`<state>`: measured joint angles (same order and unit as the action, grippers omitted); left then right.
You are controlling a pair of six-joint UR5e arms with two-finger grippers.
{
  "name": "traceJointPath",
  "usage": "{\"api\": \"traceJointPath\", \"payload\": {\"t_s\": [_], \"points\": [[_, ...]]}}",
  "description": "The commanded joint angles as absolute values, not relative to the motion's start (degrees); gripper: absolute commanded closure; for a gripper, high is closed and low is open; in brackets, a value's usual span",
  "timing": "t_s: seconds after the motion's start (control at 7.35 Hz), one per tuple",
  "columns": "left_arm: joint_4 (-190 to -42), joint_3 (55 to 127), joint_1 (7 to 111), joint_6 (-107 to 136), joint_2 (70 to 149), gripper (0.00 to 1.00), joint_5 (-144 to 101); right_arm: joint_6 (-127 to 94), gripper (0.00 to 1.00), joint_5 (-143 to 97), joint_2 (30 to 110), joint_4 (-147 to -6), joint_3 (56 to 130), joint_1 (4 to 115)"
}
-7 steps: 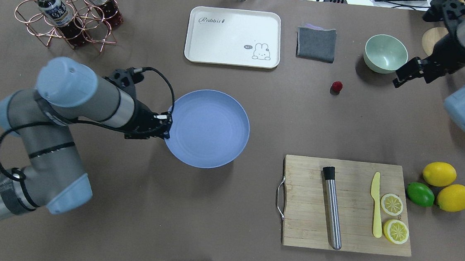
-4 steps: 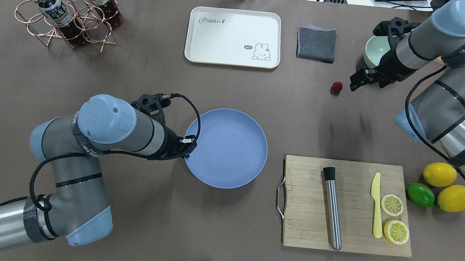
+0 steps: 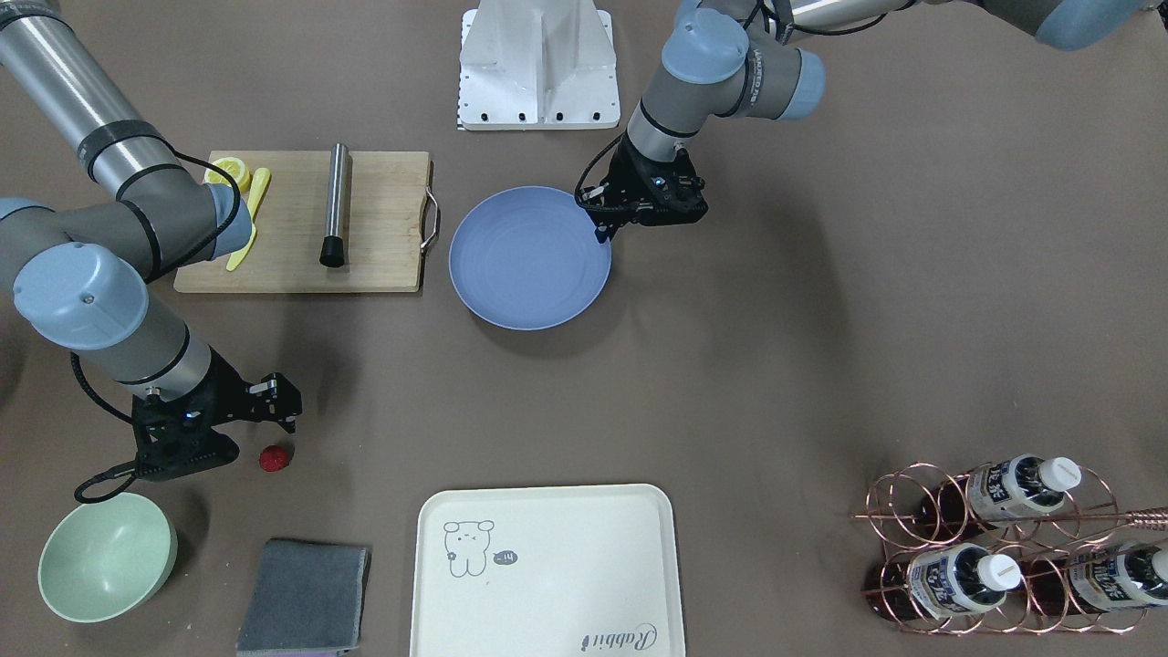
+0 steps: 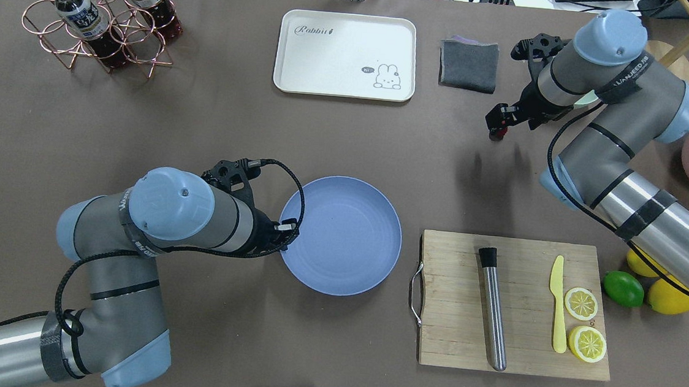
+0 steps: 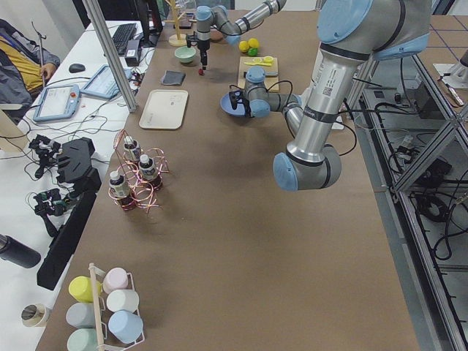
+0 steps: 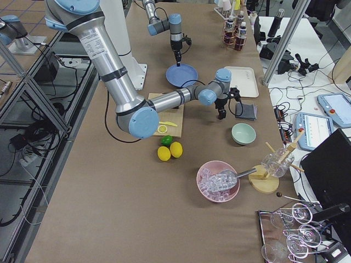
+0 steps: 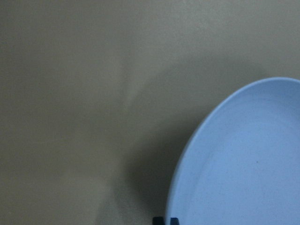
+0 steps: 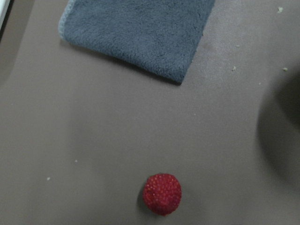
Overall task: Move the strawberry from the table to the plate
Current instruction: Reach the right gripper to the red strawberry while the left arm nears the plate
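Observation:
The strawberry, small and red, lies on the brown table near the grey cloth. My right gripper hovers just above it and hides most of it from overhead. It looks open, with no fingertips showing in the right wrist view. The blue-lavender plate sits mid-table, and my left gripper is shut on its left rim.
A wooden cutting board with a metal muddler, yellow knife and lemon slices lies right of the plate. Lemons and a lime sit beyond it. A grey cloth, cream tray, green bowl and bottle rack line the far side.
My left arm has carried the plate rightward and nearer the robot. My right arm has swung left from beside the green bowl to directly over the strawberry.

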<state>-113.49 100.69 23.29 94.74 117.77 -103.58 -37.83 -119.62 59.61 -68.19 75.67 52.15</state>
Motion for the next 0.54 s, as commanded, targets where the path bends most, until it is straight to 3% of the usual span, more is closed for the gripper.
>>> {"api": "traceJointPath", "payload": {"t_s": [0.0, 0.14, 0.27, 0.41], "points": [[-113.47, 100.98, 22.68, 95.27, 117.77, 1.0, -103.1, -37.79, 0.15, -118.13, 56.79, -67.94, 71.82, 51.6], [-113.47, 101.07, 22.68, 95.27, 117.86, 0.75, -103.1, -37.79, 0.22, -118.13, 56.78, -67.94, 71.55, 51.59], [-113.47, 101.16, 22.68, 95.1, 117.86, 0.24, -103.01, -37.79, 0.24, -118.04, 56.78, -67.94, 71.37, 51.33], [-113.47, 101.25, 22.68, 95.1, 117.95, 0.15, -103.01, -37.79, 0.25, -117.95, 56.78, -67.94, 71.19, 51.15]]}}
